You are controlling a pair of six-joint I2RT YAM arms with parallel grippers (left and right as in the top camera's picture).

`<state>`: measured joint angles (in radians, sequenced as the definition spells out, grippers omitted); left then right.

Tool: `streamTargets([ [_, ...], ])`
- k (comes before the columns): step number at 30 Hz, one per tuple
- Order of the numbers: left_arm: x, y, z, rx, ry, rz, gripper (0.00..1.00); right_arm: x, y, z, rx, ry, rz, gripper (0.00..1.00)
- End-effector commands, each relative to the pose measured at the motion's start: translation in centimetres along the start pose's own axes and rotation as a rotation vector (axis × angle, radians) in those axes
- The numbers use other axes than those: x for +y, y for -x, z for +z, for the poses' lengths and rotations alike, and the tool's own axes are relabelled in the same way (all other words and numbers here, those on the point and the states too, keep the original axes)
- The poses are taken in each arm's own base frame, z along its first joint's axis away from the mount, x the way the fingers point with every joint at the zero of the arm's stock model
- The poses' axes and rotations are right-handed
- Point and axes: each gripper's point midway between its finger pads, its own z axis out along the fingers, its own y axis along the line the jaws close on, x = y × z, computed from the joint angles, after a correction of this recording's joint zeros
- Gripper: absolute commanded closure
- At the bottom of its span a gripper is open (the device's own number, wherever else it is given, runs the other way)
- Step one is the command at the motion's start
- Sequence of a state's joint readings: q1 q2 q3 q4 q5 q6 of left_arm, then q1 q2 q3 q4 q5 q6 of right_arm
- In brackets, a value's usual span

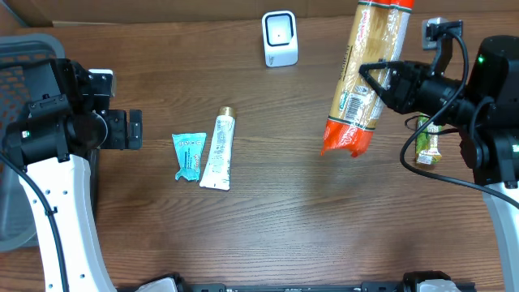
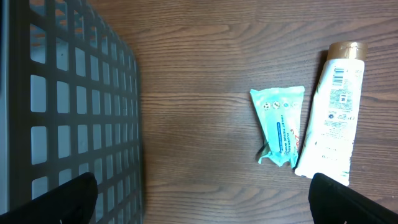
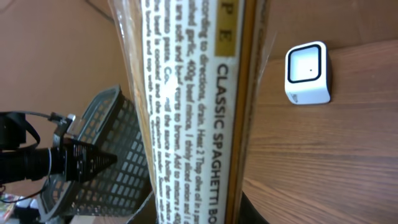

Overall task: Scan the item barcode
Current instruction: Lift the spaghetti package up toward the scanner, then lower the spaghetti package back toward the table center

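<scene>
My right fingers [image 1: 379, 84] were closed tight on a long clear packet of spaghetti with an orange-red end [image 1: 366, 40], holding it in the air over the far right part of the brown wooden bench [image 1: 308, 219]. The packet was slightly tilted, with its orange-red end lowest in the overhead view. A white label showed on it just beside my fingers, too small to read. In my right wrist view the printed side of the packet filled the middle. The small white scanner box with a dark-rimmed window [image 1: 280, 37] stood on the bench off to one side, apart from the packet.

My left fingers [image 1: 135, 130] were spread wide and held nothing, hovering beside the grey mesh basket [image 1: 20, 61]. Near them a teal crinkled sachet [image 1: 188, 154] and a white tube with a gold cap [image 1: 218, 152] lay side by side, touching. A small green-and-yellow packet [image 1: 427, 148] lay at the right edge.
</scene>
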<state>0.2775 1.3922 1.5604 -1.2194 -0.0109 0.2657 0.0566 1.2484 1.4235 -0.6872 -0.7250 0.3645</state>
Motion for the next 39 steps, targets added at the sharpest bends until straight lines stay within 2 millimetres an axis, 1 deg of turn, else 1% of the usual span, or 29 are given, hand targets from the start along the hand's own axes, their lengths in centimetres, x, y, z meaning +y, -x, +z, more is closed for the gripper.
streamTargets([
  [1, 0.0, 0.2, -0.4, -0.013, -0.003, 0.012, 0.00, 2.3, 1.3, -1.2, -0.048, 0.049, -0.033, 0.96],
  [5, 0.0, 0.2, -0.4, -0.013, -0.003, 0.012, 0.00, -0.6, 0.3, 1.2, -0.013, -0.094, -0.013, 0.96],
  [8, 0.0, 0.2, -0.4, -0.013, -0.003, 0.012, 0.00, -2.7, -1.5, 3.5, 0.044, -0.211, -0.001, 0.96],
  [11, 0.0, 0.2, -0.4, -0.013, -0.003, 0.012, 0.00, -5.7, -4.0, 5.9, 0.113, -0.389, 0.002, 0.96],
  [15, 0.0, 0.2, -0.4, -0.013, -0.003, 0.012, 0.00, -9.4, -7.3, 8.0, 0.209, -0.611, -0.031, 0.96],
  [16, 0.0, 0.2, -0.4, -0.013, -0.003, 0.012, 0.00, -10.5, -8.3, 8.5, 0.239, -0.682, -0.052, 0.96],
  [18, 0.0, 0.2, -0.4, -0.013, -0.003, 0.012, 0.00, -12.4, -9.7, 8.9, 0.281, -0.803, -0.097, 0.96],
  [19, 0.0, 0.2, -0.4, -0.013, -0.003, 0.012, 0.01, -13.1, -10.1, 9.0, 0.293, -0.845, -0.114, 0.96],
  [23, 0.0, 0.2, -0.4, -0.013, -0.003, 0.012, 0.00, -16.6, -11.7, 8.3, 0.360, -1.080, -0.224, 0.96],
  [26, 0.0, 0.2, -0.4, -0.013, -0.003, 0.012, 0.00, -18.3, -12.9, 8.0, 0.418, -1.196, -0.296, 0.96],
  [29, 0.0, 0.2, -0.4, -0.013, -0.003, 0.012, 0.00, -19.2, -14.9, 8.9, 0.510, -1.216, -0.342, 0.96],
  [32, 0.0, 0.2, -0.4, -0.013, -0.003, 0.012, 0.00, -19.6, -17.1, 10.2, 0.583, -1.199, -0.359, 0.89],
  [35, 0.0, 0.2, -0.4, -0.013, -0.003, 0.012, 0.00, -19.7, -19.8, 11.6, 0.667, -1.162, -0.365, 0.72],
  [37, 0.0, 0.2, -0.4, -0.013, -0.003, 0.012, 0.00, -19.4, -21.7, 12.4, 0.718, -1.131, -0.368, 0.66],
  [39, 0.0, 0.2, -0.4, -0.013, -0.003, 0.012, 0.00, -18.4, -23.4, 13.2, 0.762, -1.076, -0.369, 0.51],
])
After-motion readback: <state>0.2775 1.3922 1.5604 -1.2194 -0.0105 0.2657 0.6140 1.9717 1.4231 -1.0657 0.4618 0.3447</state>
